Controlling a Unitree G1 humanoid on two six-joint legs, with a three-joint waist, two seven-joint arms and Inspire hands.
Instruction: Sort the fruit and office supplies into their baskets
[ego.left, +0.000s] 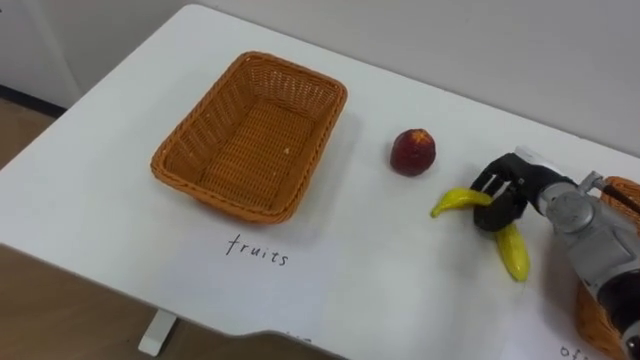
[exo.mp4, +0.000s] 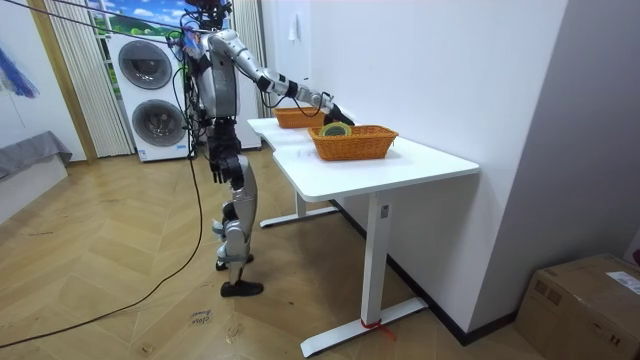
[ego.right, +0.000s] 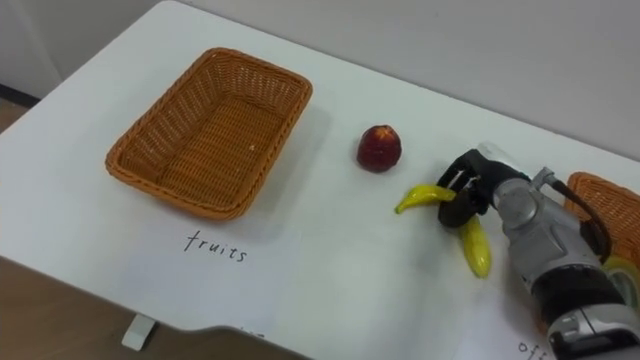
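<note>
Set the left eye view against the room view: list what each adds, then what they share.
Left eye view: a red apple and a banana that the right hand grips in its fingers. Room view: the robot standing at the white table, left hand hanging at its side, washing machines behind, a cardboard box. Shared: the table, the fruit basket, the second basket, the outstretched right arm.

We read one handwritten label (ego.left: 258, 250), "fruits", on the white table (ego.left: 90, 200), just in front of the wicker basket (ego.left: 250, 135).
</note>
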